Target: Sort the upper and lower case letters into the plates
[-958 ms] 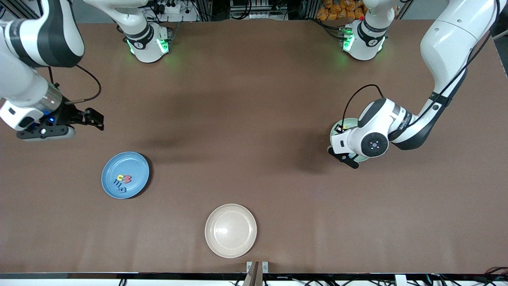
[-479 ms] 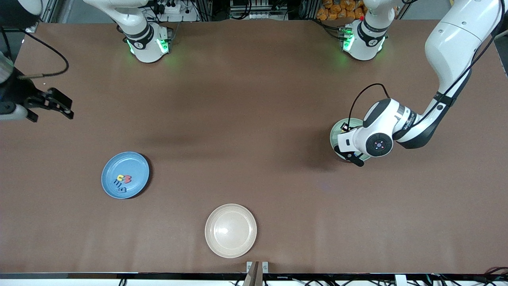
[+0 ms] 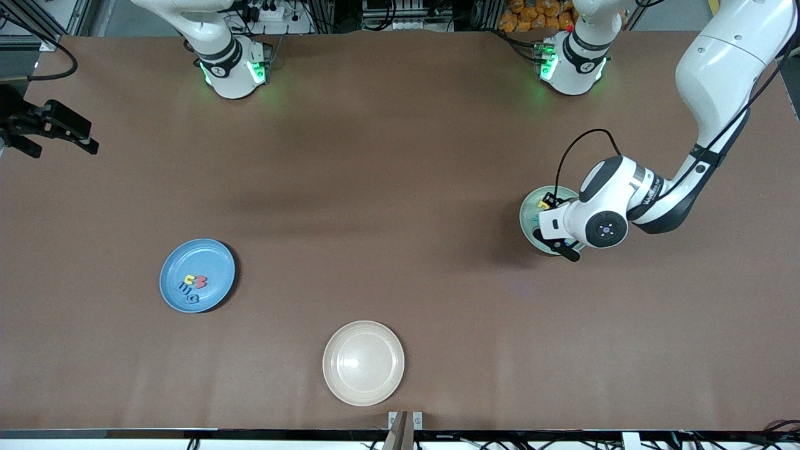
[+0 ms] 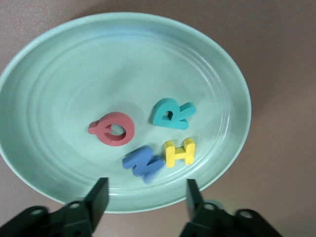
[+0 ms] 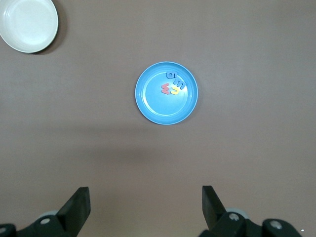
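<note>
Left gripper [image 4: 143, 200]: hangs low over the mint plate [image 3: 530, 212] at the left arm's end of the desk [image 3: 400, 187], jaws apart and holding nothing; the posture suits a drop just made, judged from the letters lying free beneath it.
Mint plate contents: red Q [image 4: 112, 129], teal R [image 4: 172, 113], blue N [image 4: 143, 163] and yellow H [image 4: 179, 152], all capitals, lying flat in the plate's well. N and H touch or nearly touch; Q and R lie apart from them.
Letters relative to left gripper: N and H lie just beside the gap between the open fingertips [image 4: 98, 195]; none is between the fingers, none touched.
Right gripper [image 3: 59, 131]: raised over the desk's edge at the right arm's end, jaws wide apart and empty; this arm waits, well apart from its plate.
Blue plate [image 3: 197, 275]: on the desk nearer the front camera than the right gripper; it carries a tight cluster of four letters [image 3: 193, 284] in yellow, red-orange and blue, apparently lower case, though their shapes are too small to read surely.
Cream plate [image 3: 363, 362]: nearest the front camera, between the two arms' ends; no letters in it.
Placement rationale: one case per plate, each plate on its own arm's reach.
Task progress: judged complete or nearly so; no letter lies loose on the desk.
</note>
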`<state>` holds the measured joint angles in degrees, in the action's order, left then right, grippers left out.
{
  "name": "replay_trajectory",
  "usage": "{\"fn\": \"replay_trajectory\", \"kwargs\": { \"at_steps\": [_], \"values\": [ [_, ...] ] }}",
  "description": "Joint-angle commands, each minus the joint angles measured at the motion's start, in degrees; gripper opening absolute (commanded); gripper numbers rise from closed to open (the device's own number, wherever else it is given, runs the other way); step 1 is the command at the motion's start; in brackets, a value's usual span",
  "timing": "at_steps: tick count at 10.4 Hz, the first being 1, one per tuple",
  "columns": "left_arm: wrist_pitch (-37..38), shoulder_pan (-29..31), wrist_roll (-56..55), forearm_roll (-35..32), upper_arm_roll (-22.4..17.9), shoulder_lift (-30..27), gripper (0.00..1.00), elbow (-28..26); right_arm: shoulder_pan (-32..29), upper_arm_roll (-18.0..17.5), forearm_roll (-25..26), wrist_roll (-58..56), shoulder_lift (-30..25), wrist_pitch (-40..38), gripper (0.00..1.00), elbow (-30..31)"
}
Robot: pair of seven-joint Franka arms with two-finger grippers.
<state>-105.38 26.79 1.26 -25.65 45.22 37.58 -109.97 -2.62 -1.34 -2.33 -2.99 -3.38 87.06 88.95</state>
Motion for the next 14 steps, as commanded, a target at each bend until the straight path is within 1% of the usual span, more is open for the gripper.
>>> {"fn": "replay_trajectory", "kwargs": {
  "at_steps": [1,3,4,6,10,11,12,13,14],
  "values": [
    [-0.4,0.5,0.6,-0.8,0.7,-1.9,1.0,-1.4,-1.2,-0.4,-0.1,0.4,0.6,-0.5,1.0,-1.3],
    [-0.4,0.2,-0.9,-0.7,1.0,-2.2,1.0,-0.6,-1.2,-0.5,0.0,0.4,0.5,-0.4,1.0,-1.3],
    [-0.4,0.2,-1.5,-0.7,1.4,-2.3,1.0,0.5,-1.0,-0.6,1.1,0.4,0.6,0.2,1.0,-1.4],
    [-0.5,0.1,-1.8,-0.2,1.5,-1.9,1.0,3.7,-0.7,-0.8,1.7,0.4,0.8,1.3,1.0,-1.1],
    [-0.4,-1.6,-7.3,0.0,1.6,-2.3,1.0,11.3,-0.8,-0.8,1.6,0.4,0.7,0.8,1.0,-0.6],
    [-0.4,-2.0,-8.1,0.4,1.6,-3.3,1.0,12.9,-0.8,-0.8,1.6,0.4,0.7,0.7,1.0,-0.6],
    [-0.4,-5.4,-8.4,0.7,0.4,-6.1,1.0,13.4,-0.6,-0.9,1.6,0.3,0.7,0.7,1.0,-0.7],
    [-0.4,-10.2,-9.2,1.1,-4.7,-9.0,1.0,13.5,-0.5,-0.9,1.5,0.3,0.7,0.7,1.0,-0.7],
    [-0.4,-16.2,-10.5,5.3,-11.0,-12.2,1.0,13.6,-0.1,-0.9,1.6,0.2,0.8,0.7,1.0,-0.6]
  ]
}}
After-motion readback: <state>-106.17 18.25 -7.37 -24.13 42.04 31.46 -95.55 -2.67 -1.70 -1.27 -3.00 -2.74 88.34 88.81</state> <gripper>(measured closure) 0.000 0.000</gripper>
